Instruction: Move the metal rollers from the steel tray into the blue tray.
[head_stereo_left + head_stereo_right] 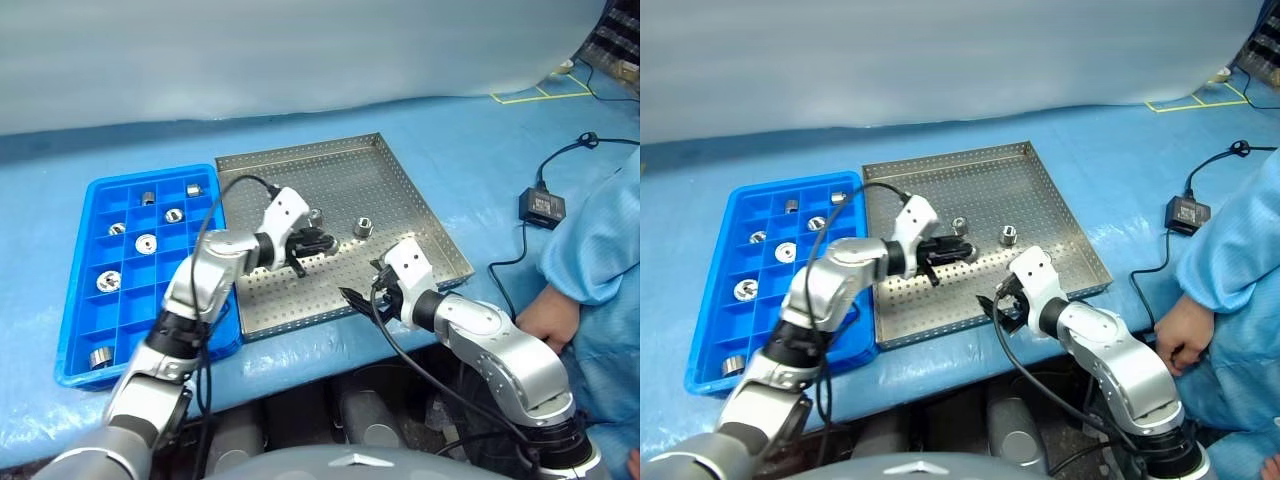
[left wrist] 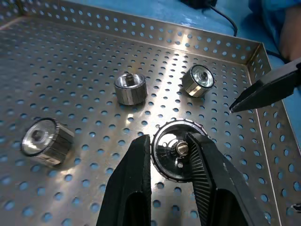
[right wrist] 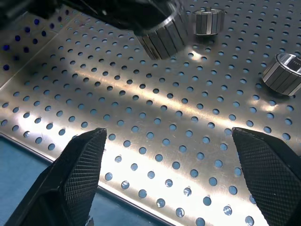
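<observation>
**Roller gripped above the steel tray**

Nearest the robot, the right gripper (image 1: 362, 292) hangs over the steel tray's (image 1: 420, 185) front edge with its two black fingers (image 3: 80, 167) spread wide and nothing between them. Just beyond it, over the tray's middle, the left gripper (image 1: 312, 243) is clamped on one metal roller (image 2: 175, 149); one ribbed finger (image 2: 129, 181) presses on the roller's outside and the other sits across its open face. Seen from the right wrist, this roller (image 3: 162, 35) appears raised off the perforated floor.

Past the held piece, three more rollers lie loose on the steel tray: one (image 2: 46, 141) on its side, one (image 2: 130, 88) standing upright, and one (image 2: 198, 81) tilted nearer the tray's far wall. Two of them (image 1: 316, 216) (image 1: 363, 227) also show from the head, close behind the left gripper.

Touching the steel tray on the robot's left, the blue tray (image 1: 92, 190) already holds several rollers in separate compartments, among them a flat ring (image 1: 146, 243) near its middle and another (image 1: 108, 282) closer to the robot.

Beside the steel tray, to the robot's right, a person's hand (image 1: 545, 325) rests on the blue table cover (image 1: 470, 130), near a small black adapter (image 1: 541, 206) with its cable.
</observation>
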Controlling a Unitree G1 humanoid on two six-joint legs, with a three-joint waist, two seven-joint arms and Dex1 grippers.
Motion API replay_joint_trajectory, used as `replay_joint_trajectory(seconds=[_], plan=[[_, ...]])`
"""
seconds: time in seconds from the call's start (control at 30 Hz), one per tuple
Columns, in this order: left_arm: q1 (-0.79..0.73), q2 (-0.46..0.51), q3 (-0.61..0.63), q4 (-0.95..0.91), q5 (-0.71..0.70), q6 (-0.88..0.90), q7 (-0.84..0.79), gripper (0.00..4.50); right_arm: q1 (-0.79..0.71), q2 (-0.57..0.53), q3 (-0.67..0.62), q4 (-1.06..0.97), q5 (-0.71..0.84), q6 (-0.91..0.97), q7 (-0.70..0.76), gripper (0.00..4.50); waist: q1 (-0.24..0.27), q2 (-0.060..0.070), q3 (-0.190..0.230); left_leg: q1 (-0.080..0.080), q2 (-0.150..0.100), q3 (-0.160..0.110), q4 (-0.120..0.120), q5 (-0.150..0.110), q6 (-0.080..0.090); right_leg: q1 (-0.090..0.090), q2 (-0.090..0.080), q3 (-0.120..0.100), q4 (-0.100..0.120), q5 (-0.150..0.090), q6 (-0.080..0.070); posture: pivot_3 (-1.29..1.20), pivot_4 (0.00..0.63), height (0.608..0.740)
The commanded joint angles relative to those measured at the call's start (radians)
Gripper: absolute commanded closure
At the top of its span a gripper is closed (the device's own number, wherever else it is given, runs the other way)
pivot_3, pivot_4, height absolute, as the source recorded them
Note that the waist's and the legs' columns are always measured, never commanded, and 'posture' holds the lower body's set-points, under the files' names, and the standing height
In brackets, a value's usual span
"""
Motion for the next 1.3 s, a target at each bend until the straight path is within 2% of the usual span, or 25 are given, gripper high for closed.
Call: replay_joint_trajectory(seconds=[0.03,0.2,0.3,0.47,0.63,0.9,1.13,1.3], plan=[[0.058,0.054,0.107,-0.203,-0.041,0.085,0.055,3.52,-0.027,0.025,-0.006,-0.028,0.073,-0.061,0.080,0.00,0.002,0.000,0.000,0.000,0.000,0.000,0.000,0.000,0.000,0.000,0.000,0.000,0.000,0.000,0.000,-0.17,0.150,0.740],[0.196,0.104,0.288,-0.426,-0.037,0.193,0.195,3.52,-0.063,0.054,-0.007,-0.023,0.158,-0.100,0.168,0.00,0.028,0.000,0.000,0.000,0.001,-0.001,0.000,0.000,0.000,0.001,0.000,0.000,0.000,0.000,0.000,-0.08,0.150,0.740],[0.280,0.108,0.376,-0.537,-0.016,0.260,0.280,3.52,-0.096,0.051,0.012,0.017,0.145,-0.109,0.178,0.00,0.060,0.000,0.000,0.000,0.001,0.000,0.000,0.000,0.000,0.001,-0.001,0.000,0.000,0.000,0.000,-0.03,0.150,0.740],[0.411,0.121,0.478,-0.633,-0.025,0.334,0.330,3.52,-0.152,0.035,0.057,0.091,0.104,-0.101,0.178,0.00,0.113,-0.001,0.000,0.001,0.001,0.000,0.001,0.000,0.000,0.001,-0.001,-0.001,-0.001,-0.003,-0.005,0.05,0.150,0.740],[0.487,0.114,0.491,-0.651,-0.027,0.352,0.366,3.52,-0.189,0.035,0.071,0.118,0.101,-0.094,0.180,0.00,0.153,-0.001,0.000,0.000,0.001,0.000,0.002,0.000,0.000,0.001,-0.001,-0.002,0.000,-0.003,-0.006,0.08,0.150,0.740],[0.513,0.102,0.443,-0.543,-0.011,0.308,0.404,3.52,-0.193,0.027,0.077,0.112,0.094,-0.083,0.173,0.00,0.169,-0.001,0.000,0.000,0.000,0.000,0.002,0.000,0.000,0.001,-0.001,-0.003,-0.001,-0.004,-0.007,0.06,0.150,0.740],[0.469,0.072,0.465,-0.472,-0.020,0.254,0.441,1.40,-0.178,0.023,0.060,0.092,0.095,-0.068,0.148,0.00,0.166,-0.001,0.000,0.001,0.001,0.000,0.002,0.000,0.000,0.001,-0.001,-0.003,0.000,-0.004,-0.008,0.03,0.150,0.740],[0.445,0.052,0.469,-0.474,-0.058,0.216,0.430,1.40,-0.175,0.019,0.058,0.087,0.090,-0.065,0.135,0.00,0.166,-0.001,0.000,0.000,0.001,0.000,0.002,0.000,0.000,0.001,-0.002,-0.003,-0.001,-0.004,-0.007,0.02,0.150,0.740]])
